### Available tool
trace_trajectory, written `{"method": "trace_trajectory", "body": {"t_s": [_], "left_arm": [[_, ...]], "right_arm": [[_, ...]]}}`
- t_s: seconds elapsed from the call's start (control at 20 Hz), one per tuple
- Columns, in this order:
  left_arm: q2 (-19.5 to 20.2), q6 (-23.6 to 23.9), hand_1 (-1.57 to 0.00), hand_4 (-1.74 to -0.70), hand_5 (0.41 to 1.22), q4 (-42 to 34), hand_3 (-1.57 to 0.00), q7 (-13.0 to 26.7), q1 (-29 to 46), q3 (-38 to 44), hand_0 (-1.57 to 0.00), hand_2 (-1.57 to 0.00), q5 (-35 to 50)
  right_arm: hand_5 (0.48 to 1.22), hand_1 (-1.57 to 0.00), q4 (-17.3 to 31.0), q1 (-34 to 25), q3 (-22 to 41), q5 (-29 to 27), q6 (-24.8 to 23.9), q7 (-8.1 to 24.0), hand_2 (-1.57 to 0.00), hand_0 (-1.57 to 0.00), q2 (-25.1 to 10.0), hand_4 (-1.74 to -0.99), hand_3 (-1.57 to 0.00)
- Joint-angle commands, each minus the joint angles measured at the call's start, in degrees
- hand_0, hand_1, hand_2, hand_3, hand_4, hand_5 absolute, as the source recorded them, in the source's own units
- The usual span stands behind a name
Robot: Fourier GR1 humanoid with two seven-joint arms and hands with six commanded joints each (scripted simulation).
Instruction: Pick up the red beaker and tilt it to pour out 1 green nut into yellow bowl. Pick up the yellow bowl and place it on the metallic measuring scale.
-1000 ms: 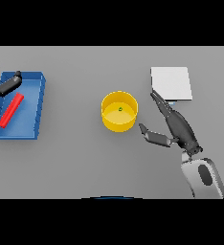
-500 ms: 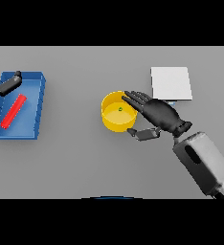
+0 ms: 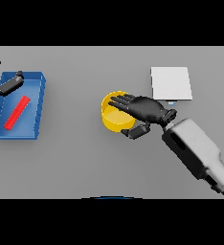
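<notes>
The yellow bowl (image 3: 112, 118) stands mid-table. My right hand (image 3: 145, 109) lies over its right half, open, with straight fingers (image 3: 119, 101) reaching across the rim and the thumb (image 3: 136, 131) just outside the near wall. The bowl's inside is partly hidden by the hand, and no green nut shows. The red beaker (image 3: 16, 112) lies on its side in the blue tray (image 3: 37, 103) at the left. My left hand (image 3: 3, 86) hovers open at the tray's far left corner. The metallic scale (image 3: 170, 83) is a pale square at the back right.
The blue tray's walls rise around the beaker at the table's left edge. The scale sits just behind my right wrist, a short way right of the bowl.
My right hand has moved left from beside the bowl to over it, fingers now across its top. The left hand and bowl have stayed in place, but the beaker has rolled a little to the right in the tray.
</notes>
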Motion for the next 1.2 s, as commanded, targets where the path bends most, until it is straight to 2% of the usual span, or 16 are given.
{"method": "trace_trajectory", "body": {"t_s": [0.0,0.3,0.4,0.45,0.7,0.8,0.85,0.9,0.95,1.0,1.1,1.15], "left_arm": [[-0.2,0.1,0.00,-0.80,0.725,0.4,0.00,-0.6,0.1,0.1,0.00,0.00,0.0],[0.6,-0.6,0.00,-0.80,0.735,0.0,0.00,-0.8,0.1,0.5,0.00,0.00,0.4],[0.4,-0.9,0.00,-0.80,0.737,1.0,0.00,-0.6,-0.7,0.6,0.00,0.00,0.4],[0.7,-0.7,0.00,-0.80,0.738,0.5,0.00,-0.9,-0.3,0.5,0.00,0.00,0.3],[-0.2,-1.3,0.00,-0.79,0.729,2.1,0.00,-1.5,-0.8,0.3,0.00,0.00,0.0],[0.7,-1.4,0.00,-0.79,0.725,1.6,0.00,-1.7,-0.9,0.7,0.00,0.00,0.1],[0.5,-1.0,0.00,-0.79,0.723,1.0,0.00,-1.9,-0.5,0.6,0.00,0.00,0.2],[0.3,-1.2,0.00,-0.79,0.722,1.7,0.00,-1.8,-0.9,0.7,0.00,0.00,0.2],[0.4,-1.3,0.00,-0.79,0.723,1.7,0.00,-1.7,-1.0,0.7,0.00,0.00,0.3],[0.6,-1.0,0.00,-0.80,0.725,1.1,0.00,-1.5,-0.9,0.9,0.00,0.00,0.4],[0.4,-0.7,0.00,-0.80,0.727,0.8,0.00,-1.0,-0.6,0.9,0.00,0.00,0.6],[0.7,-0.7,0.00,-0.80,0.728,0.8,0.00,-0.9,-0.9,0.9,0.00,0.00,0.4]], "right_arm": [[0.685,0.00,1.2,0.0,0.7,0.3,0.1,-0.4,0.00,0.00,0.6,-1.244,0.00],[0.671,0.00,7.6,-4.0,2.8,1.4,2.8,-0.9,0.00,0.00,1.9,-1.288,0.00],[0.671,0.00,8.1,-4.9,3.3,1.5,4.0,-0.4,0.00,0.00,2.3,-1.300,0.00],[0.674,0.00,8.1,-4.8,3.7,1.9,4.1,-1.5,0.00,0.00,1.4,-1.303,0.00],[0.729,0.00,8.8,-5.9,5.4,2.9,5.9,0.3,0.00,0.00,2.7,-1.308,-0.01],[0.784,-0.04,9.9,-6.2,5.8,3.6,6.1,1.9,-0.07,-0.02,3.1,-1.339,-0.09],[0.820,-0.11,10.1,-6.9,6.2,3.9,6.4,2.0,-0.13,-0.09,3.3,-1.362,-0.16],[0.900,-0.24,10.2,-6.4,6.7,4.3,5.7,1.2,-0.23,-0.26,3.4,-1.387,-0.25],[0.964,-0.44,10.5,-6.6,6.8,4.4,5.7,0.3,-0.39,-0.51,3.0,-1.425,-0.36],[1.016,-0.66,10.1,-6.6,6.7,4.3,6.4,0.4,-0.62,-0.72,2.4,-1.488,-0.47],[1.090,-0.99,9.9,-7.0,7.0,3.7,8.7,0.4,-0.97,-1.03,2.1,-1.571,-0.69],[1.116,-1.11,9.6,-6.9,7.2,3.4,9.4,0.6,-1.09,-1.14,1.9,-1.604,-0.87]]}}
